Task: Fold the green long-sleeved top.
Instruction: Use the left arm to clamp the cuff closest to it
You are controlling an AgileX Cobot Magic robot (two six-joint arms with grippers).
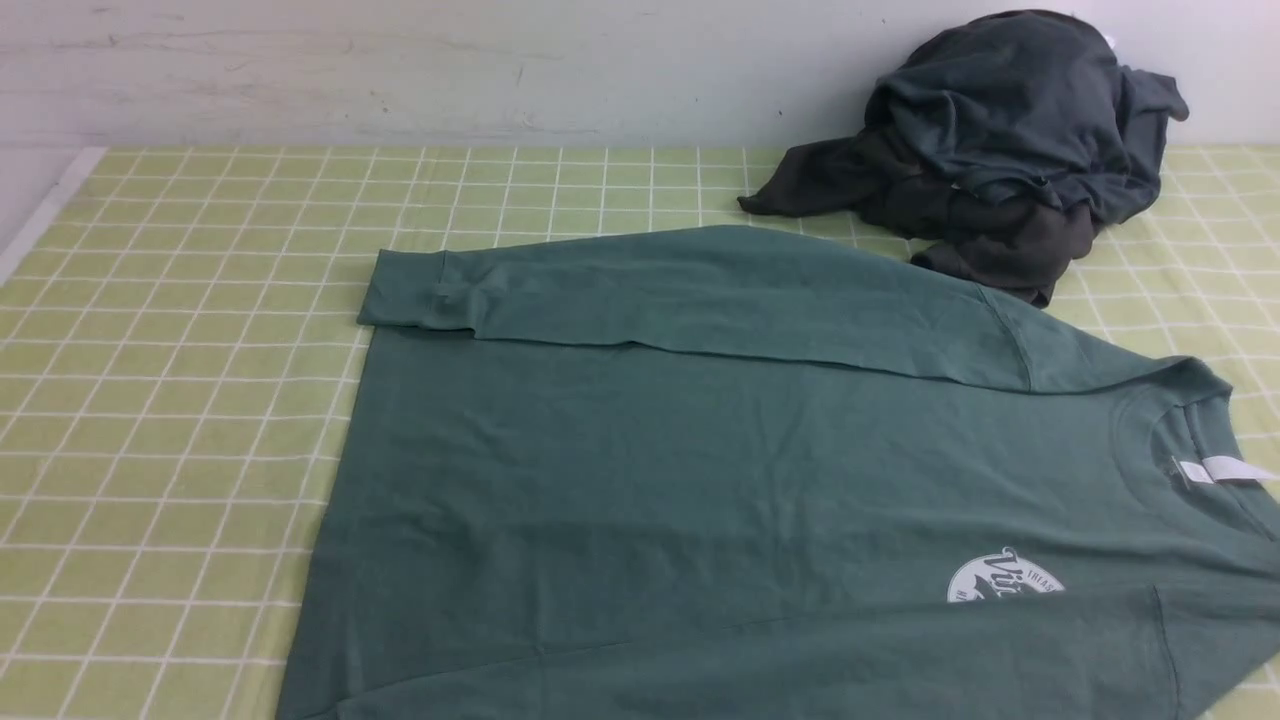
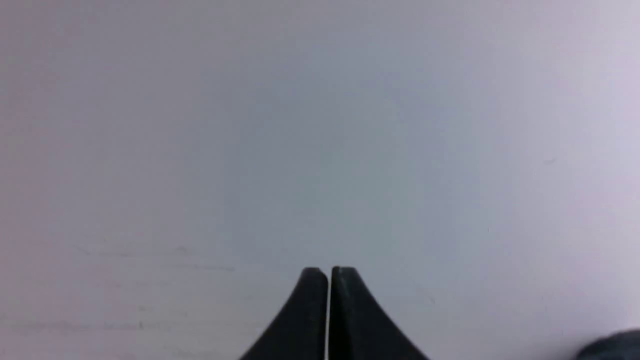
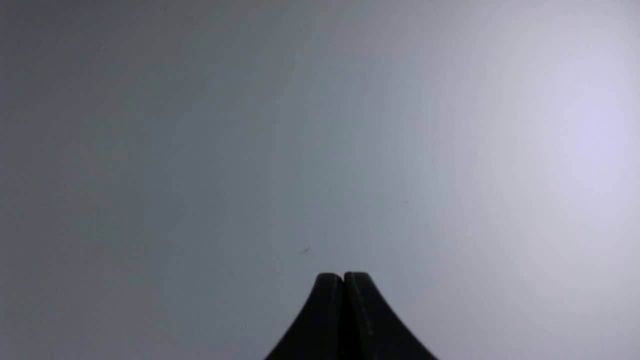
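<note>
- Left gripper [image 2: 329,272], left wrist view: two black fingers pressed together with only a hairline slit between them; clenched on nothing; backdrop a pale blurred surface [image 2: 320,125] with faint scuffs; a dark smudge [image 2: 612,346] at one corner, cut by the frame, too blurred to name
- Right gripper [image 3: 344,276], right wrist view: fingers likewise closed tip to tip, nothing held; behind them plain grey-white blur, brighter to one side; no detail to read
- Front view: green long-sleeved top [image 1: 700,480] lies flat on the yellow-green checked cloth [image 1: 180,400], hem to the left, crew neck to the right; far sleeve [image 1: 700,290] folded along the body's far edge, its ribbed cuff [image 1: 405,290] pointing left; near sleeve runs along the bottom edge, cut off by the frame; white neck label [image 1: 1225,470] shows inside the collar; round white logo [image 1: 1005,578] half covered by the near sleeve, lettering unreadable; right shoulder runs out of frame
- Charcoal heap [image 1: 1000,140] sits at far right against the wall [image 1: 400,70]; its lowest fold lies just beside the top's far shoulder; contact hard to judge
</note>
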